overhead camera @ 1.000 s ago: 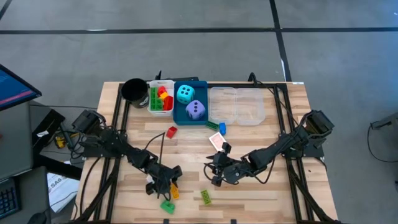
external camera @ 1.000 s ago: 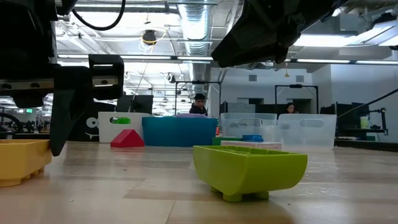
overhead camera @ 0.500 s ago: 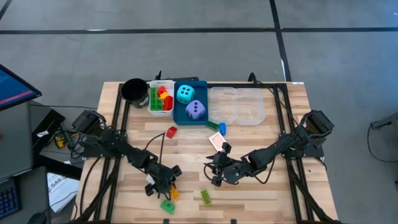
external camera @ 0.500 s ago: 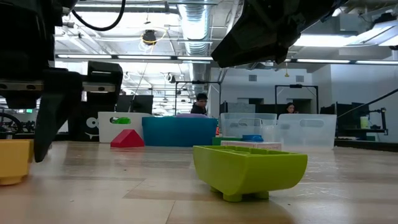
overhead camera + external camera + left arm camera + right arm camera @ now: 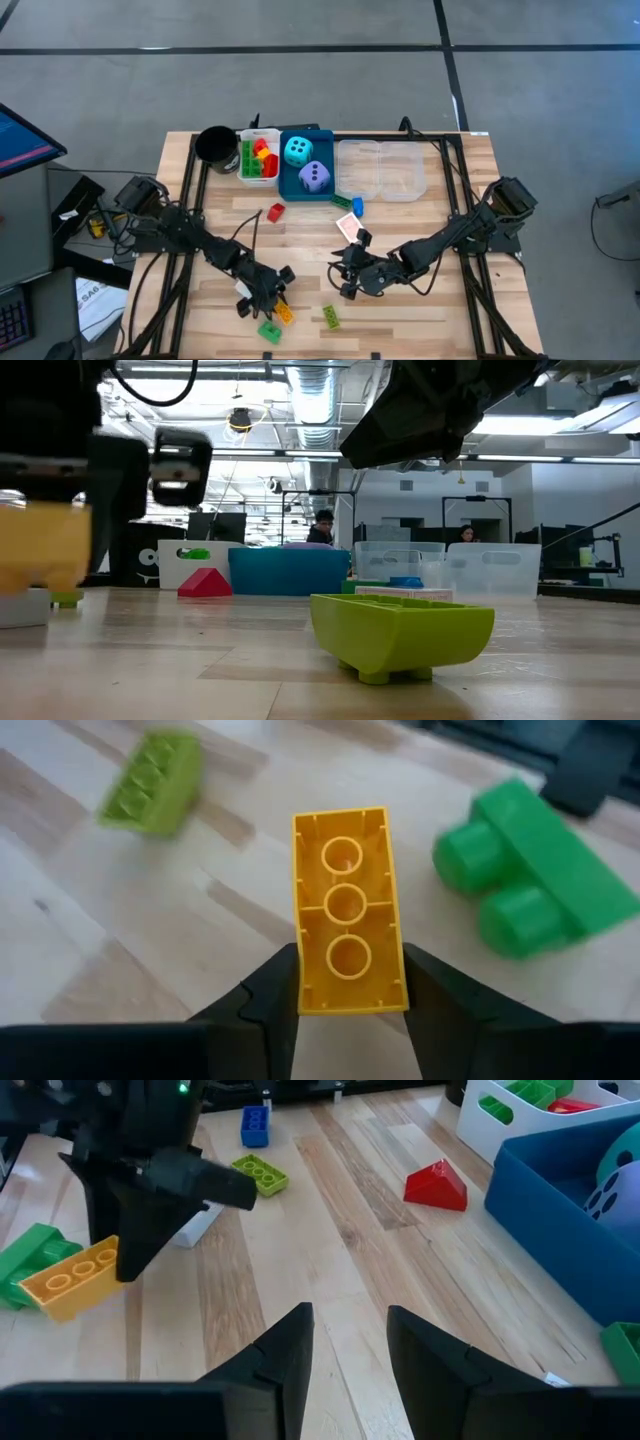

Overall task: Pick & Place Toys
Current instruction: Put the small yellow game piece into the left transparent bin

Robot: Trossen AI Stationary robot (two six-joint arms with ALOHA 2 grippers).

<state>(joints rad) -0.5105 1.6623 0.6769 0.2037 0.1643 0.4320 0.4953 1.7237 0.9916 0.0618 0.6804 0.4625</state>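
No readable brands, labels or writing on the table. The left gripper point(image 5: 272, 301) sits at the table's near-left part, fingers point(image 5: 268, 1000) pinching the yellow brick point(image 5: 347, 910) across its short sides. The brick is a long one, hollow underside with three round tubes facing the wrist camera, long axis running straight out from between the fingers. In the low view the yellow brick point(image 5: 42, 546) is off the tabletop. A green brick point(image 5: 525, 870) lies on the wood just beside it, studs showing, and a lime brick point(image 5: 153, 782) lies a little farther off.

The right gripper point(image 5: 347, 281) hangs near the table's middle, fingers point(image 5: 285, 1350) parted with a gap, nothing between them; a red wedge brick point(image 5: 437, 1186) and a small blue brick point(image 5: 254, 1125) lie on the wood ahead of it.

At the far edge: white tray point(image 5: 246, 140) with green, red and yellow bricks, blue tray point(image 5: 285, 181) holding the cyan die point(image 5: 297, 151) and purple die point(image 5: 314, 177), clear tray point(image 5: 383, 170), black cup point(image 5: 215, 145). A pink card point(image 5: 348, 227) lies near the middle.
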